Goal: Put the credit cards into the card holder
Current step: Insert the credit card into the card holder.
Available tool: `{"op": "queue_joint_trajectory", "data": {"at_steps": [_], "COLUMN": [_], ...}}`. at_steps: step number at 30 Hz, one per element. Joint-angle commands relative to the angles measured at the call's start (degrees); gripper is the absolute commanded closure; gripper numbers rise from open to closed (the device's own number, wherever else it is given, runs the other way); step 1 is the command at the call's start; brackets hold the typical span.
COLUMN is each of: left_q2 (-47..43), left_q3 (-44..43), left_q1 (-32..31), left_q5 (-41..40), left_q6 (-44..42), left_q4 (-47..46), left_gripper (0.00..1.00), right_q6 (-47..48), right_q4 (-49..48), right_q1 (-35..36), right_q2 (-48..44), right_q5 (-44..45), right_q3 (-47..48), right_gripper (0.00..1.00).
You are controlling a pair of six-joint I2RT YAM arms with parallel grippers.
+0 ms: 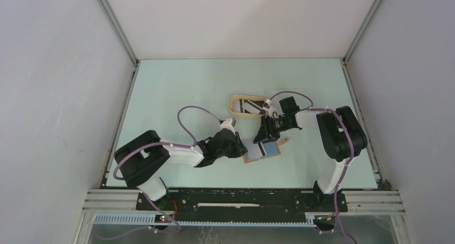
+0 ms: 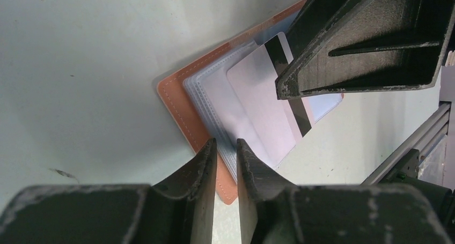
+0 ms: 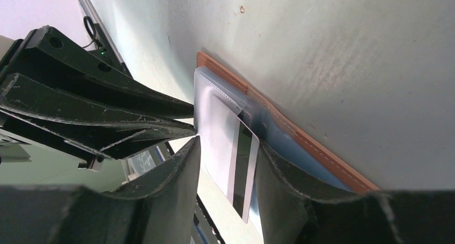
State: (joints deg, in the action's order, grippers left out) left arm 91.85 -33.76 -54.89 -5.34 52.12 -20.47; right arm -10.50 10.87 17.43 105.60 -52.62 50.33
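Note:
The card holder lies open on the table, brown leather down and clear pockets up. A whitish credit card with a dark stripe sits partly in a pocket and sticks out over the holder's edge. My right gripper stands open over this card, one finger on each side of it. My left gripper has only a narrow gap, and its tips straddle the holder's near edge. More credit cards lie in the tray.
An oval beige tray stands just behind the card holder. The two grippers crowd together over the holder, and the right gripper's finger fills the left wrist view's upper right. Enclosure walls ring the table.

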Motion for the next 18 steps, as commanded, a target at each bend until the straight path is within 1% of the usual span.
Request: {"op": "queue_joint_trajectory", "data": {"at_steps": [1, 4, 9, 11, 18], "left_q2": [0.3, 0.47, 0.54, 0.52, 0.28], "left_q3": [-0.34, -0.27, -0.09, -0.08, 0.8], "left_q1": [0.11, 0.22, 0.31, 0.36, 0.58], "left_q5": [1.02, 1.37, 1.63, 1.72, 2.09], "left_q6": [-0.08, -0.09, -0.08, -0.03, 0.22], "left_q4": [-3.32, -3.7, -4.1, -4.37, -5.55], "left_gripper": [0.77, 0.79, 0.8, 0.8, 0.8], "right_q6": [3.37, 3.59, 3.61, 2.76, 0.12], "right_q4": [3.64, 4.28, 5.64, 6.18, 7.76], "right_q1": [1.16, 2.46, 3.88, 4.82, 7.38], "right_q2": [-2.04, -3.16, -4.68, -5.17, -6.56], "right_q5": [6.22, 7.46, 8.76, 10.59, 14.57], "right_q3": [0.1, 0.12, 0.08, 0.12, 0.12], "right_gripper": [0.49, 0.48, 0.42, 0.41, 0.41]}}
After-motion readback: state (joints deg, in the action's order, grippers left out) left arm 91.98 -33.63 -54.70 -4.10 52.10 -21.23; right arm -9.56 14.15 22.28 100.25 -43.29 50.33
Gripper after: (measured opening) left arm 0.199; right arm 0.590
